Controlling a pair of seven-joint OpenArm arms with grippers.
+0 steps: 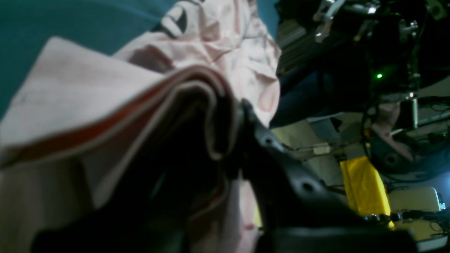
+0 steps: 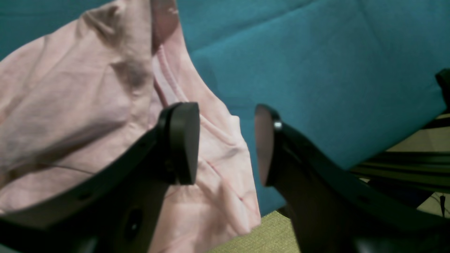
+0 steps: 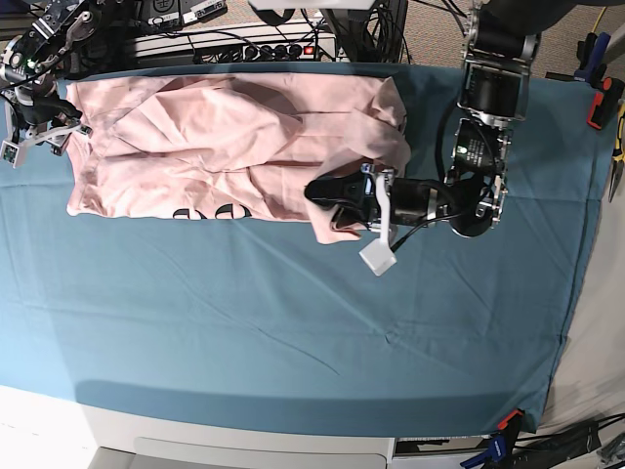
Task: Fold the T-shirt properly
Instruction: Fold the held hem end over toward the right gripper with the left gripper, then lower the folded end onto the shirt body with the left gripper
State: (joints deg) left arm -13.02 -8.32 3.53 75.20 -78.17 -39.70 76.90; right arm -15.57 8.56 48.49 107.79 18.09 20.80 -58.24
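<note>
Two pincers: left [image 3: 327,191] seemingly clenched on T-shirt [image 3: 215,137] edge, right [image 2: 226,144] released beside it.

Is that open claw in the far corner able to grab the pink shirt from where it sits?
No: the right end effector is open but well above the T-shirt's edge, with nothing between them.

The pale pink T-shirt [image 3: 234,147] lies crumpled and partly doubled over along the far edge of the table, spread from side to side. Black lettering peeks out along its near edge. Its layered near corner on the base view's right is bunched and lifted.
</note>
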